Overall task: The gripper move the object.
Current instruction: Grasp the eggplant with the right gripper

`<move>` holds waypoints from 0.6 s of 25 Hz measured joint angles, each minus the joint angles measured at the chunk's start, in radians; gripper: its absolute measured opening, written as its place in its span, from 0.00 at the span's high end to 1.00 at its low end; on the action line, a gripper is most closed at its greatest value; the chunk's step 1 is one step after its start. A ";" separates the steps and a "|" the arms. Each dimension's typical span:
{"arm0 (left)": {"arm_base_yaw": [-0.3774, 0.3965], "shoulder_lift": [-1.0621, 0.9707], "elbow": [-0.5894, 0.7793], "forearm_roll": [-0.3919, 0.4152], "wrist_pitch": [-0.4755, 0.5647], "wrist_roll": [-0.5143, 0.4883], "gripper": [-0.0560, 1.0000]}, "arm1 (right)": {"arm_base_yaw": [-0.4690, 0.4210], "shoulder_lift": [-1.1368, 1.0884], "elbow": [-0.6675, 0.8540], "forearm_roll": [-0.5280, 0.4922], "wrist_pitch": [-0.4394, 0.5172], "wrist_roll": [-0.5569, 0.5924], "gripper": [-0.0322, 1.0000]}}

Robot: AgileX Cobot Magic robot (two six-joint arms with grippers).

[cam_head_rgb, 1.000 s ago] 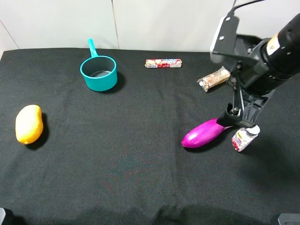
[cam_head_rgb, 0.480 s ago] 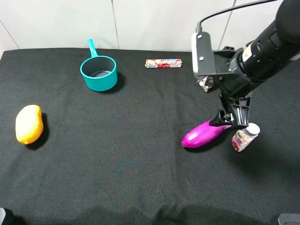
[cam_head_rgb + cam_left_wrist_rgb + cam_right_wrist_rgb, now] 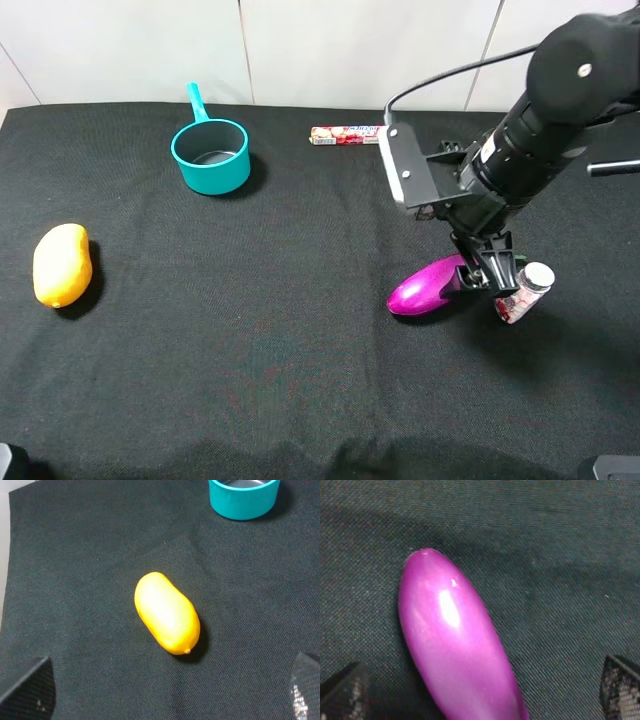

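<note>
The magenta-purple eggplant [image 3: 425, 287] lies on the black cloth at the right, its stem end hidden under my right gripper. My right gripper [image 3: 480, 272] is low over that end, open, with a finger on each side of the eggplant. In the right wrist view the eggplant [image 3: 455, 640] fills the middle between the spread fingers of the right gripper [image 3: 480, 690]. My left gripper [image 3: 165, 690] is open and empty facing the yellow mango [image 3: 166, 612] from a distance.
A small white-capped bottle [image 3: 522, 293] stands right next to the right gripper. A teal pot [image 3: 210, 155] is at the back left, a candy bar [image 3: 348, 135] at the back middle, and the mango [image 3: 62, 264] at the far left.
The right arm has swung its wrist to the left and come down closer over the eggplant's stem end. The eggplant and bottle stay where they were.
</note>
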 joint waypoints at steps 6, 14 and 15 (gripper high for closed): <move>0.000 0.000 0.000 0.000 0.000 0.000 0.01 | 0.000 0.061 0.000 0.014 -0.010 -0.043 0.30; 0.000 0.000 0.000 0.000 0.000 0.000 0.01 | 0.000 0.124 0.000 0.025 -0.033 -0.073 0.30; 0.000 0.000 0.000 0.000 0.000 0.000 0.01 | 0.000 0.133 0.000 0.024 -0.035 -0.073 0.30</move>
